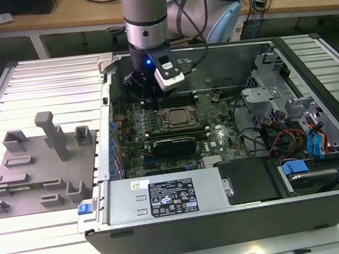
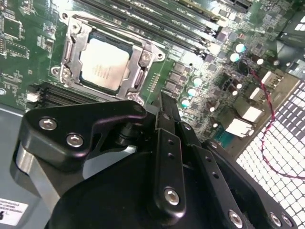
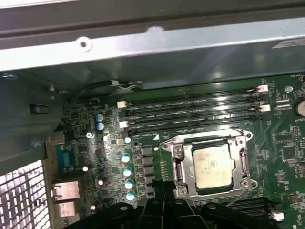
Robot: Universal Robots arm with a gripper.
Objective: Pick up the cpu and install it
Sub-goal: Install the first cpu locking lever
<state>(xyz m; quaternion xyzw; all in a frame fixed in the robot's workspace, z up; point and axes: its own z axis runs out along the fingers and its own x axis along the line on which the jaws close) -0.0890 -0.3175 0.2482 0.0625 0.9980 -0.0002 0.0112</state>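
The cpu [image 2: 105, 63], a silvery square chip, lies flat inside the metal frame of the motherboard socket [image 2: 138, 67]. It shows in both wrist views [image 3: 213, 165] and in the exterior view [image 1: 177, 115]. My gripper [image 1: 150, 103] hangs inside the open computer case, just above the board and slightly to the exterior view's left of the socket. Its dark fingertips [image 2: 164, 98] are pressed together with nothing between them, a short way from the socket's edge. The gripper [image 3: 160, 187] is apart from the chip.
A grey moulded tray [image 1: 35, 171] with upright posts sits on the slatted table at the exterior view's left. Memory slots [image 3: 190, 112] flank the socket. A power supply [image 1: 165, 197] lines the case front. Drive cages and cables [image 1: 304, 140] fill the exterior view's right.
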